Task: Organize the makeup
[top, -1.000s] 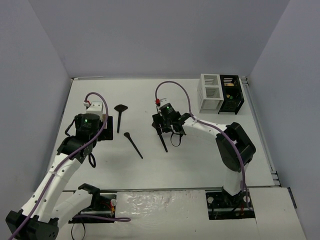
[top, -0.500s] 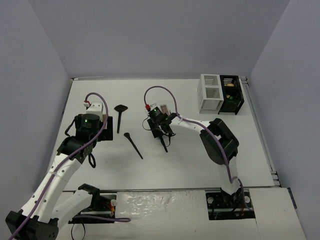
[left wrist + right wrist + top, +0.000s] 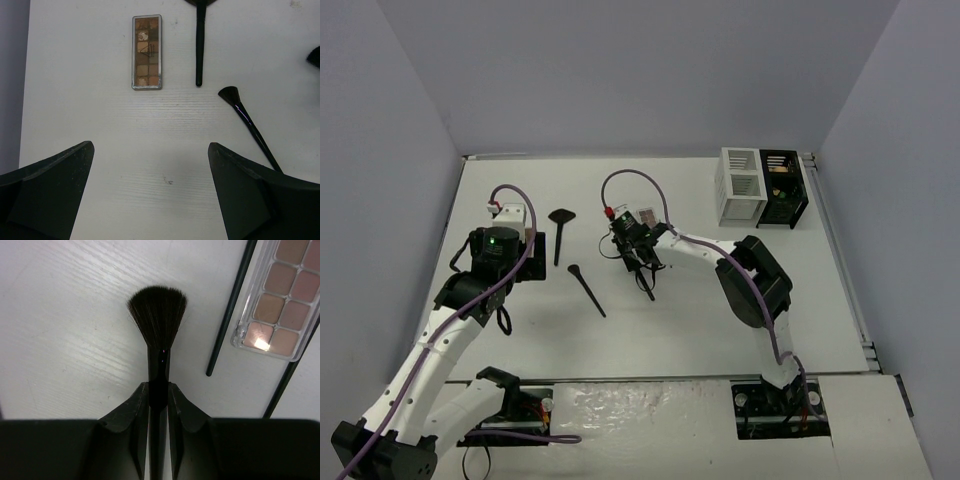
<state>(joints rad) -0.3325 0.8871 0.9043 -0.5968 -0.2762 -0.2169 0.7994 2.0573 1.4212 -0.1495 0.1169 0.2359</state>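
My right gripper [image 3: 632, 248] is shut on the handle of a black fan-bristled brush [image 3: 157, 315]; the handle trails toward the near side [image 3: 650, 290]. In the right wrist view the gripper [image 3: 158, 386] holds the brush just over the table. A pink palette [image 3: 282, 295] lies right of it, also seen from above [image 3: 647, 217]. My left gripper [image 3: 150, 190] is open and empty above bare table. Ahead of it lie a brown palette [image 3: 146, 52], a long black brush [image 3: 200, 45] and an angled brush [image 3: 247, 125]. Both brushes show from above [image 3: 560, 230] [image 3: 587, 288].
A white slatted organizer box [image 3: 740, 185] and a black one [image 3: 783, 187] stand at the back right. A thin black stick [image 3: 230, 315] lies between the held brush and the pink palette. Grey walls close in the table on three sides.
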